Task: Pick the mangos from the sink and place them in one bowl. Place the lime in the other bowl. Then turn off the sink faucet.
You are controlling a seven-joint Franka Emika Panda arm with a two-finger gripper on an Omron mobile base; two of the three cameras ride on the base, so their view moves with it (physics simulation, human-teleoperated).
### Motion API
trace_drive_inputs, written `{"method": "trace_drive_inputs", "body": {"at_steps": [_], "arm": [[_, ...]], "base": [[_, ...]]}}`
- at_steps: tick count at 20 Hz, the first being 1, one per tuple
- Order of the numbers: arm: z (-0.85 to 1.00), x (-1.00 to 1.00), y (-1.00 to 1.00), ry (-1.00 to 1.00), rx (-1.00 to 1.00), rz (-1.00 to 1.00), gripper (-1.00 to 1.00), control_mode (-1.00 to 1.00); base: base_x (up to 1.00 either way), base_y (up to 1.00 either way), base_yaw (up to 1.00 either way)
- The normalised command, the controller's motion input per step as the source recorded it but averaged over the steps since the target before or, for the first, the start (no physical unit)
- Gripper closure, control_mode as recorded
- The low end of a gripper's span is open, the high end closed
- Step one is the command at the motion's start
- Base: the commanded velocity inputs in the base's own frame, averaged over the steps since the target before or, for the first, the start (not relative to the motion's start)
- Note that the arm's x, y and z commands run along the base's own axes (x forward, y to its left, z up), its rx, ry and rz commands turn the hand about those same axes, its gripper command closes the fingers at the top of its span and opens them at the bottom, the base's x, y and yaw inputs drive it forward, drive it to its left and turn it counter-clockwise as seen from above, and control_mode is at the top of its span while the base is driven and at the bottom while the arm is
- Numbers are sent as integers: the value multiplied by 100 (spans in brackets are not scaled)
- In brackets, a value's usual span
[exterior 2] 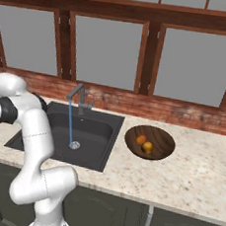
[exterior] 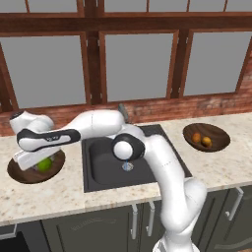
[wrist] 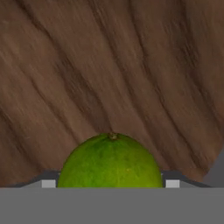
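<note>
The gripper [wrist: 110, 186] is closed on the lime [wrist: 110, 161] and holds it just above the wooden bowl [wrist: 109, 65] underneath, ready to drop it in.

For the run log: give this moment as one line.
stage: lime drop-off | gripper: around lime, over left wooden bowl | mangos: both in right wooden bowl | faucet: running
</note>
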Motion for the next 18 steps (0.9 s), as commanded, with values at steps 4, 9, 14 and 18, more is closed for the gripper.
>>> {"method": "trace_drive_inputs", "body": {"at_steps": [4, 9, 14, 18], "arm": [[-41, 23, 0, 8, 0, 0, 100, -100], [-33, 16, 0, 5, 0, 0, 100, -100], [-23, 2, 0, 1, 0, 0, 100, -100], [-15, 0, 0, 1, 0, 0, -100, -100]], "base": [[0, 0, 0], [0, 0, 0], [0, 0, 0], [0, 0, 0]]}}
